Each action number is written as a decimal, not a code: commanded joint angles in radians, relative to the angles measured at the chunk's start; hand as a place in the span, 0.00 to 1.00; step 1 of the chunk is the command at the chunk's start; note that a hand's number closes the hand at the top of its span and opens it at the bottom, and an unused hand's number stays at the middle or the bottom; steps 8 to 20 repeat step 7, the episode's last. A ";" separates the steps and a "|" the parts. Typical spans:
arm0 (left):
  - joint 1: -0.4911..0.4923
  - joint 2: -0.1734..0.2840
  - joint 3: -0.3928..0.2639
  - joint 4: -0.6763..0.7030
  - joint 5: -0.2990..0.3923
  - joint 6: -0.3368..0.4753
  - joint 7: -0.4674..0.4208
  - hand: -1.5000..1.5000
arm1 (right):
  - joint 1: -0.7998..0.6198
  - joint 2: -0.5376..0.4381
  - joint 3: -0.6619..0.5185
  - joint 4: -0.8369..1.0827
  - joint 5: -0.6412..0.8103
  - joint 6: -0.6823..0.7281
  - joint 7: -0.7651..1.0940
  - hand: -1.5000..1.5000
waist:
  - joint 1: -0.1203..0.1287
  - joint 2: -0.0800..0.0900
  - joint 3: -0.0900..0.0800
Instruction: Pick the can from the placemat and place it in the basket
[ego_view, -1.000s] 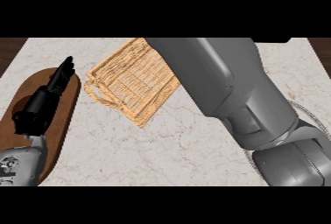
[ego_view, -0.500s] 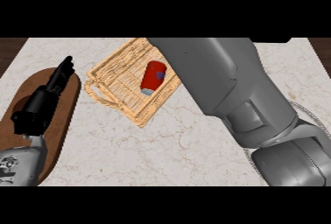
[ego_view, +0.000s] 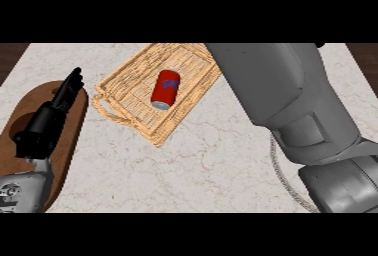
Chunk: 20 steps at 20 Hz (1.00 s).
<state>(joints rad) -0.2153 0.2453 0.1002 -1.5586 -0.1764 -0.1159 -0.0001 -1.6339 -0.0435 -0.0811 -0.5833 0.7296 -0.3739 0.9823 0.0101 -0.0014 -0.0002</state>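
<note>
A red can (ego_view: 165, 89) with a blue label lies on its side inside the woven basket (ego_view: 127, 111) at the upper middle of the counter. The brown oval placemat (ego_view: 68, 142) lies at the left with no can on it. Over the placemat rests my left hand (ego_view: 46, 122), open, its fingers straight and pointing up the view. My right forearm (ego_view: 284, 100) crosses the right side, running up past the basket's right edge; the right hand itself is out of sight beyond the top.
The marble counter (ego_view: 199, 170) spreads between the placemat and my right arm. A thin grey curved rim (ego_view: 284, 175) shows beside the right forearm at the lower right. Dark wood borders the counter's top corners.
The right forearm has swung to the right, off the basket. The can, hidden at first, now lies uncovered in the basket. The left hand has stayed still.
</note>
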 joint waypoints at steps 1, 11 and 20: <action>0.013 0.004 0.010 -0.014 0.014 -0.010 0.021 0.50 | 0.047 -0.053 -0.027 -0.054 0.042 -0.178 0.059 0.00 | -0.012 -0.003 0.001; 0.035 0.015 0.047 0.010 0.017 0.004 -0.004 0.50 | 0.231 -0.108 -0.018 -0.287 0.088 -0.204 0.093 0.00 | -0.054 -0.017 0.002; 0.035 0.015 0.047 0.010 0.017 0.004 -0.004 0.50 | 0.231 -0.108 -0.018 -0.287 0.088 -0.204 0.093 0.00 | -0.054 -0.017 0.002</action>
